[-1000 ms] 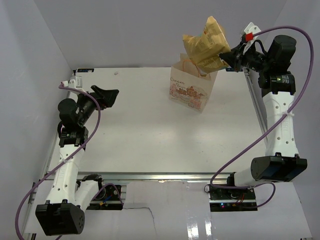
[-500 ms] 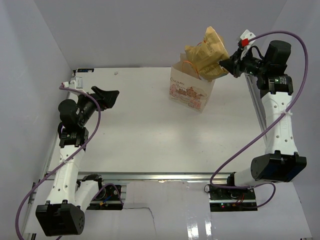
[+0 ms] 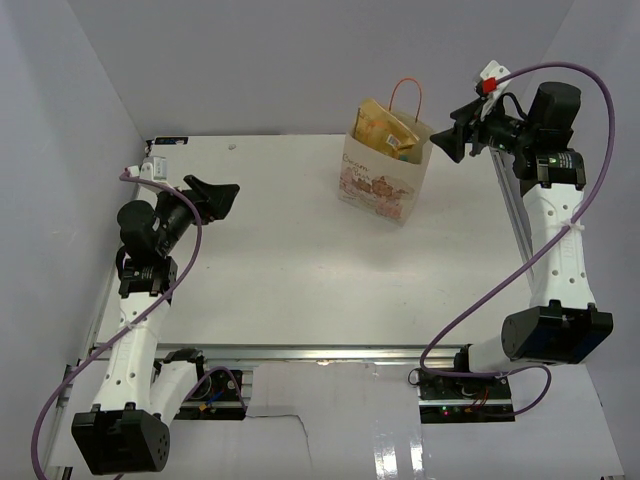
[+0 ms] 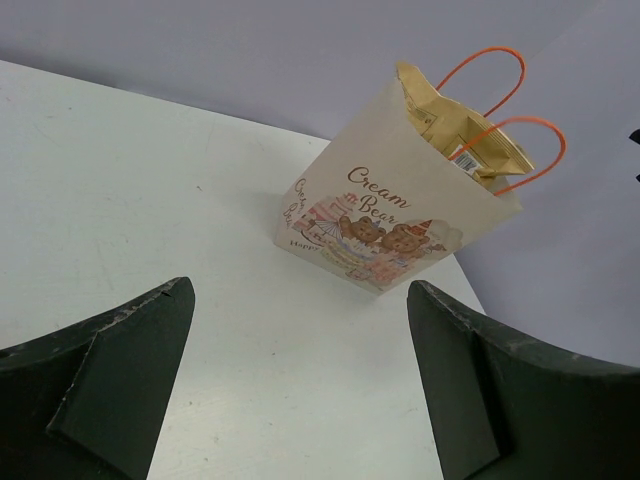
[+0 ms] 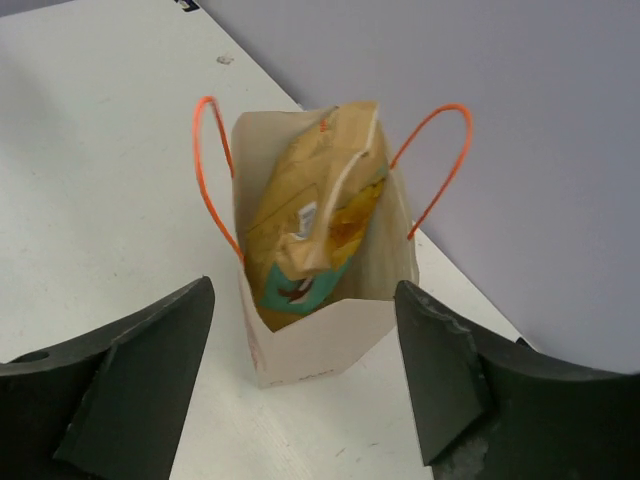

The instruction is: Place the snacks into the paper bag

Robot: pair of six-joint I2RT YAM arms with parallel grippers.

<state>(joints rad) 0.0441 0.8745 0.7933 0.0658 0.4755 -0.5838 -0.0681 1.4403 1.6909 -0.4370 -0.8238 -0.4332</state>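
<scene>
The beige paper bag (image 3: 383, 185) with a bear print stands upright at the back right of the table. A crinkly tan-gold snack bag (image 3: 385, 130) sits inside it, its top poking above the rim. My right gripper (image 3: 447, 140) hovers open just right of the bag's mouth and above it, holding nothing. The right wrist view looks down into the paper bag (image 5: 320, 345), where the snack bag (image 5: 310, 215) lies free between the open fingers of the right gripper (image 5: 302, 290). My left gripper (image 3: 215, 192) hangs open and empty at the far left. From there the paper bag (image 4: 390, 200) and snack bag (image 4: 450, 130) are far off beyond the left gripper (image 4: 298, 290).
Thin orange loop handles (image 5: 205, 170) stick up on both sides of the bag's mouth. The white table (image 3: 270, 270) is boxed in by grey walls at the left, back and right. A metal rail (image 3: 510, 215) runs along its right edge.
My right gripper opened and let go of the tan-gold snack bag, which dropped from above the rim into the paper bag. The left arm stayed still.
</scene>
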